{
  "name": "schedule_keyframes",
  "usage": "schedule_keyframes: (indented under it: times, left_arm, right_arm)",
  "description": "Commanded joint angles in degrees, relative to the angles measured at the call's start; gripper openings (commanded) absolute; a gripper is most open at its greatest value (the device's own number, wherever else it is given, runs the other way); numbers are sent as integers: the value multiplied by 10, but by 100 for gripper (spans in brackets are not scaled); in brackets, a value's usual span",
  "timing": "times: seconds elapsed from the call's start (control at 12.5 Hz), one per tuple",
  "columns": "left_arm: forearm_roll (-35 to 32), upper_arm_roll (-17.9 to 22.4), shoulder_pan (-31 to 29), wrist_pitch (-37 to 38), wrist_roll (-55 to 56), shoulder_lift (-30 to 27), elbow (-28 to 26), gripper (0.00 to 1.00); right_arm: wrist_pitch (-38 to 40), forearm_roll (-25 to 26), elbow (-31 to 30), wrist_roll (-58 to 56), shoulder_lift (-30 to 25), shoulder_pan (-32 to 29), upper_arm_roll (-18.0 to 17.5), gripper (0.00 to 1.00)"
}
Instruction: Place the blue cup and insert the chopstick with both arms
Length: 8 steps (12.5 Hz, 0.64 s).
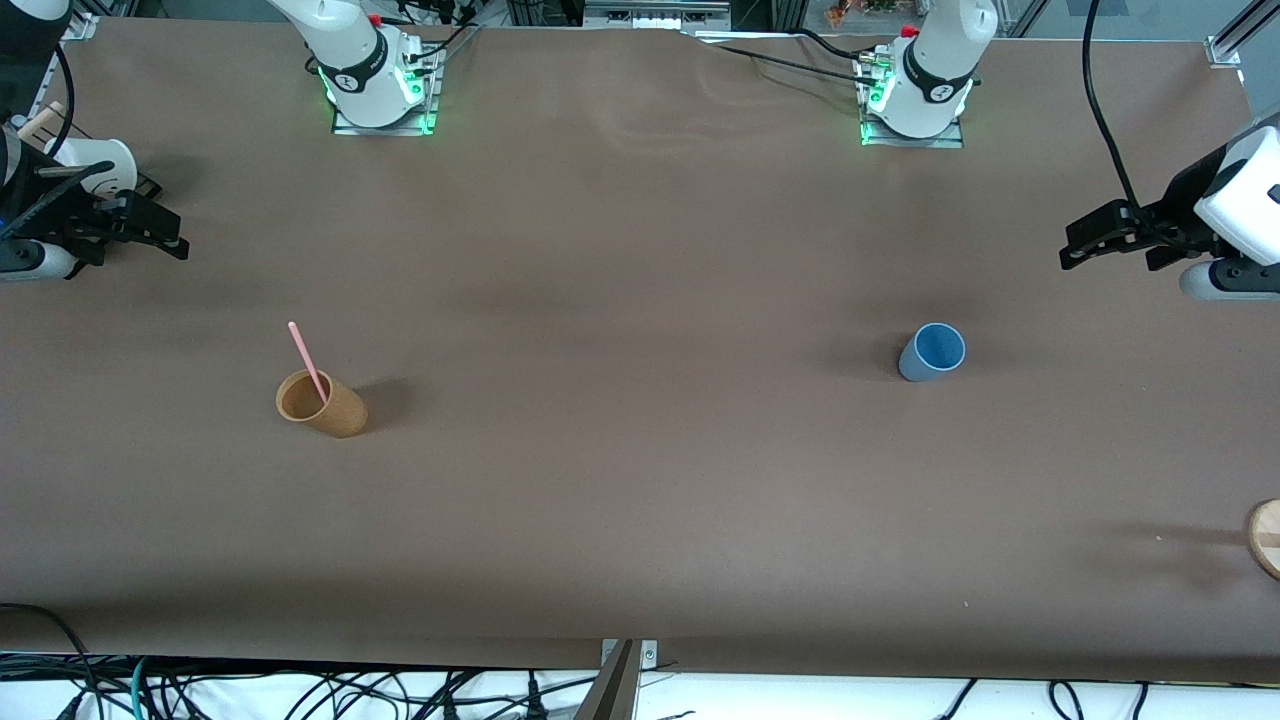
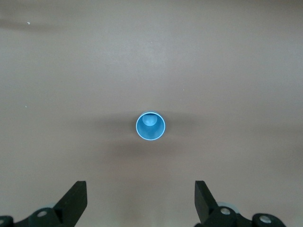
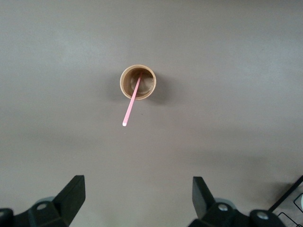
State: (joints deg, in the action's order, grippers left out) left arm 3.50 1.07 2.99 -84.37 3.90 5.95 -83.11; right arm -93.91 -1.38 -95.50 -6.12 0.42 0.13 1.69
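The blue cup [image 1: 932, 352] stands upright and empty on the brown table toward the left arm's end; it also shows in the left wrist view [image 2: 150, 126]. The pink chopstick [image 1: 307, 358] leans inside the orange-tan cup [image 1: 322, 403] toward the right arm's end; the right wrist view shows the chopstick [image 3: 131, 104] and the tan cup [image 3: 138, 82]. My left gripper [image 1: 1075, 250] [image 2: 140, 201] is open and empty, up over the table at the left arm's end, apart from the blue cup. My right gripper [image 1: 170, 240] [image 3: 137, 196] is open and empty, up over the right arm's end.
A round wooden piece [image 1: 1266, 537] lies at the table's edge at the left arm's end, nearer the camera than the blue cup. A white object [image 1: 100, 165] sits beside the right gripper. Cables run below the table's near edge.
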Motion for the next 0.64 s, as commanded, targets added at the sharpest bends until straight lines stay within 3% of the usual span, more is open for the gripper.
schedule_keyframes:
  times: [0.0,0.56]
  left_arm:
    - [4,0,0,4,-12,0,5,100]
    - [4,1,0,4,-19,0,5,100]
  right_arm:
    - [-7,-3,-6,15,-7,1,-2,100]
    - [-4,-3,-5,16,-5,1,-2,100]
